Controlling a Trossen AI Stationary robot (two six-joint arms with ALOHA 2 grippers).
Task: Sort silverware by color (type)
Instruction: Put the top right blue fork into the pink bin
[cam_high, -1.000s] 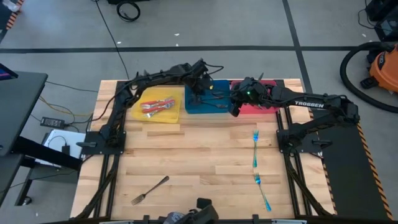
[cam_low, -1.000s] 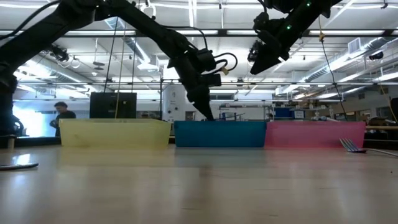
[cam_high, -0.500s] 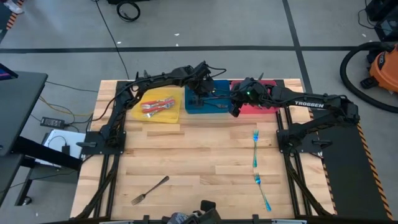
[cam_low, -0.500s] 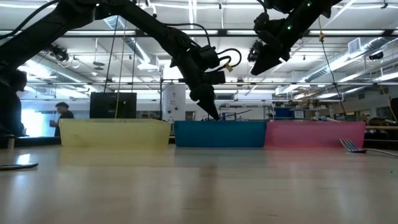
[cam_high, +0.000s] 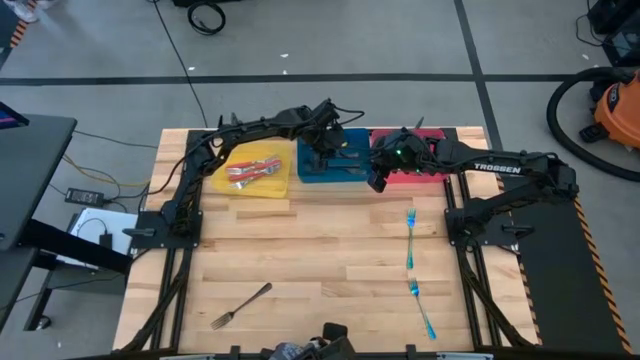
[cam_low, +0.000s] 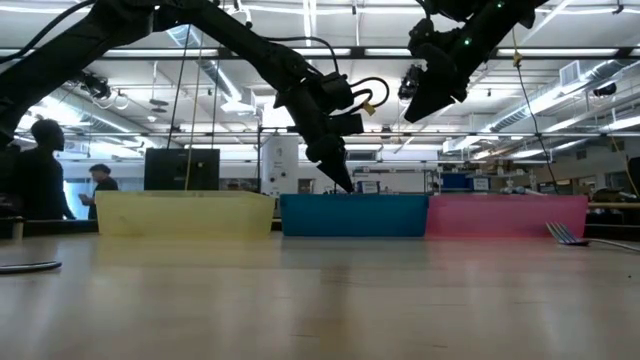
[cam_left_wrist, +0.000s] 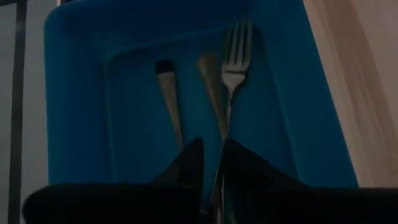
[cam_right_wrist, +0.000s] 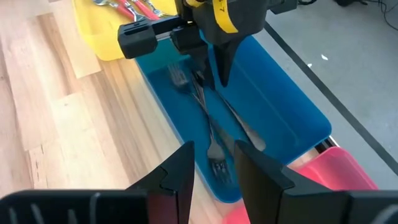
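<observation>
Blue bin (cam_left_wrist: 74, 93): grey fork (cam_left_wrist: 231, 68) between left pincer (cam_left_wrist: 211, 163) tips.

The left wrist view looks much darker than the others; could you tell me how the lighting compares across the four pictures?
Left wrist view: dim, the blue bin nearly black at its edges, a grey fork catching a faint sheen. Right wrist view: bright and even, yellow bin vivid. High view: flat, soft shadows. Low view: backlit by ceiling strip lights, arms in silhouette.
</observation>
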